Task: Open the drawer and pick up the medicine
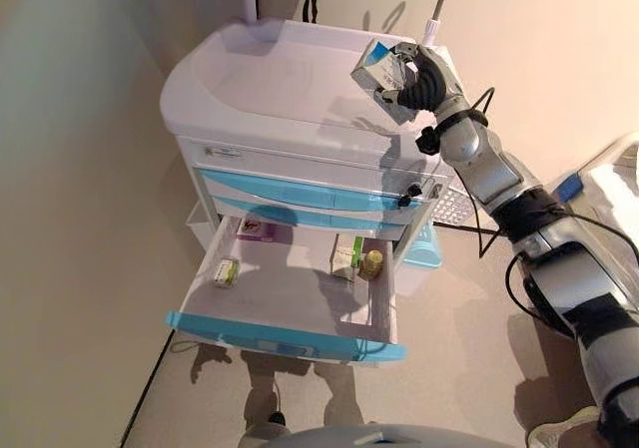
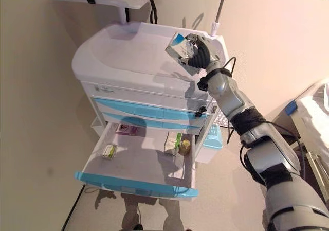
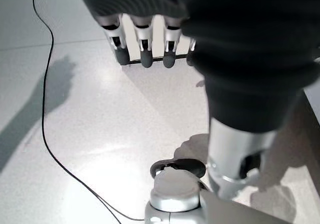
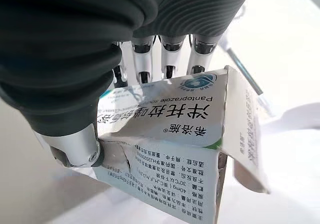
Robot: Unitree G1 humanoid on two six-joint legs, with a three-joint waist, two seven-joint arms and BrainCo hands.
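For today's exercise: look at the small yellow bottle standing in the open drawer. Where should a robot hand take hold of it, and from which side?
Grip the yellow bottle around its body just under the cap, coming from above. It stands upright near the open drawer's right wall, with a green-and-white box close on its left, so sideways approaches look cramped.

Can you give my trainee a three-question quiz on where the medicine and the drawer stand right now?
1. True or false: the right hand holds a medicine box above the cart top.
2. Which drawer is pulled out? A) the top one B) the bottom drawer C) none
3. Fill in: the left hand hangs with its fingers ____ over the floor, holding nothing.

Key: 1 true; 2 B, with a pink box, a small packet, a green and white box and a small bottle inside; 3 straight.
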